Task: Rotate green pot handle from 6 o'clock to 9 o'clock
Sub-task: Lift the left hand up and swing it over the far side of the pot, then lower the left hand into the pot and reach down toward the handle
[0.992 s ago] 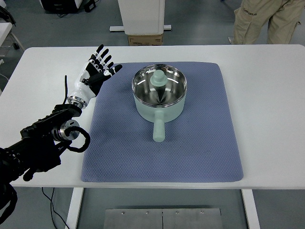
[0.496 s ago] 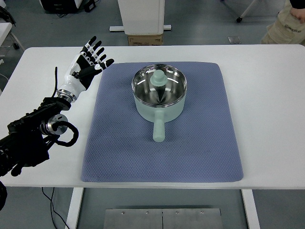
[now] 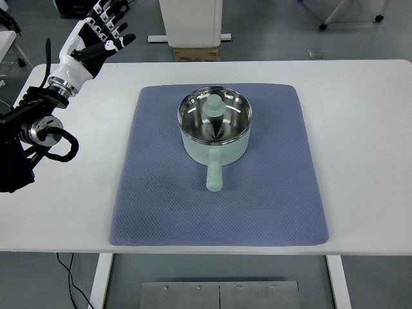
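A pale green pot with a shiny steel inside stands on the blue mat, slightly behind its middle. Its green handle points straight toward the near table edge. A green lid knob shows inside the pot. My left hand is high above the back left part of the table, well apart from the pot, fingers spread and holding nothing. Its black arm runs along the left edge. No right arm shows.
The white table extends wide on both sides of the mat. Behind it stand a white pedestal and a cardboard box on the grey floor.
My left hand has risen well up, with only a small shift sideways. The pot has not moved. The person behind the table has left the view.
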